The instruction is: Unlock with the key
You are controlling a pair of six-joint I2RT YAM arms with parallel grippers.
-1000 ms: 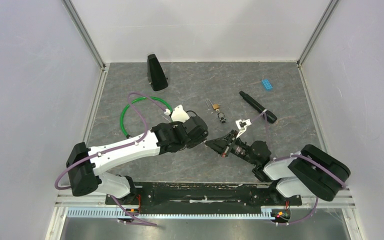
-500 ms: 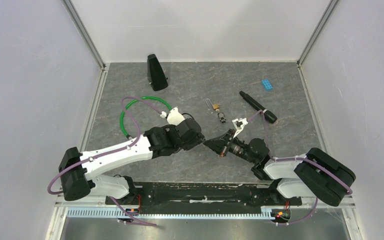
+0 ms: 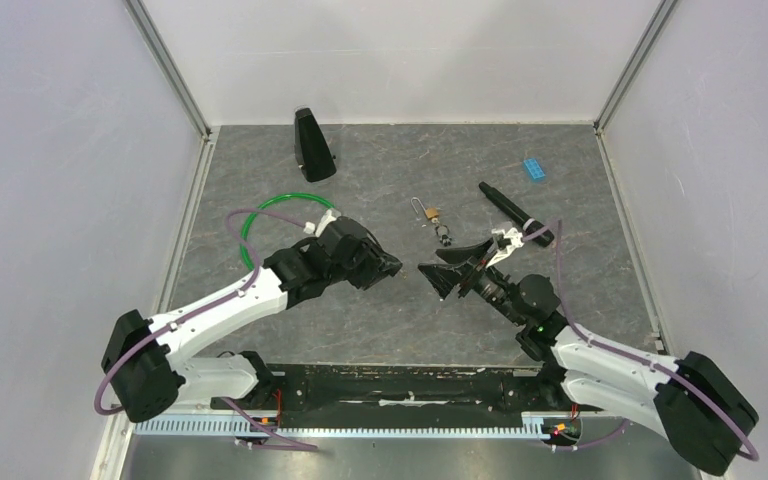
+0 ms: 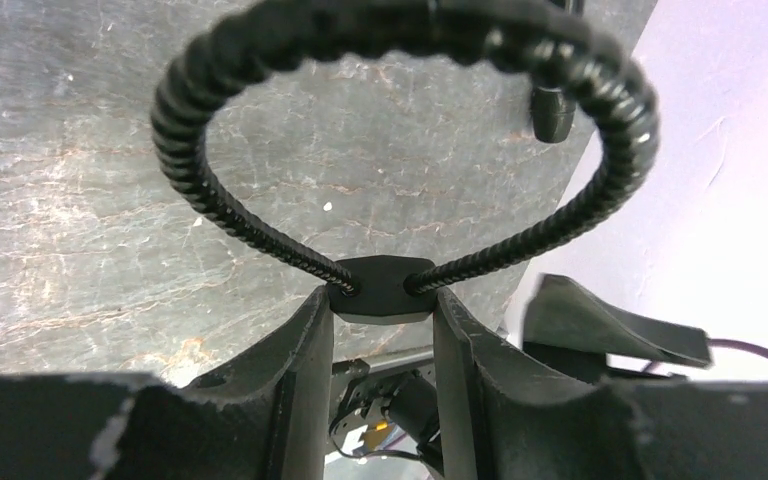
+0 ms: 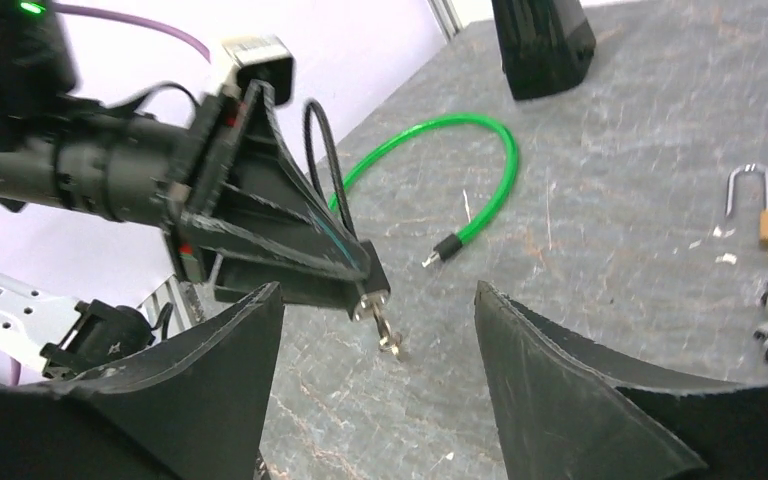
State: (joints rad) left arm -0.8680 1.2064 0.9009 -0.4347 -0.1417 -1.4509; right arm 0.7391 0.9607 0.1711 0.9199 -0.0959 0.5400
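The left gripper [image 3: 390,266] is clamped narrowly on the small flat body of a black cable lock with a braided loop [image 4: 381,288]. It holds the lock well above the grey marbled desk [image 3: 580,260], near its middle. In the left wrist view the loop arches up and away from the fingers, which press on both sides of the body. From the right wrist view, a small silvery key [image 5: 387,338] hangs from the lower end of that body, clear of the desk.

The right gripper [image 3: 438,275] faces the left one, its jaws spread wide and holding nothing. The hanging key sits in line with the gap between them, and they do not touch it.

Further back, near the centre, lies a small brass padlock with a steel shackle [image 3: 428,212]. A little black-and-white object [image 3: 444,237], too small to make out, lies just beside it. A thin green cable loop [image 3: 260,222] rests to the left, partly under the left arm. A black wedge-shaped block [image 3: 312,146] stands at the back left. A black pen-shaped stick [image 3: 505,207] lies right of the padlock, and a small blue studded brick [image 3: 534,168] sits well behind it.
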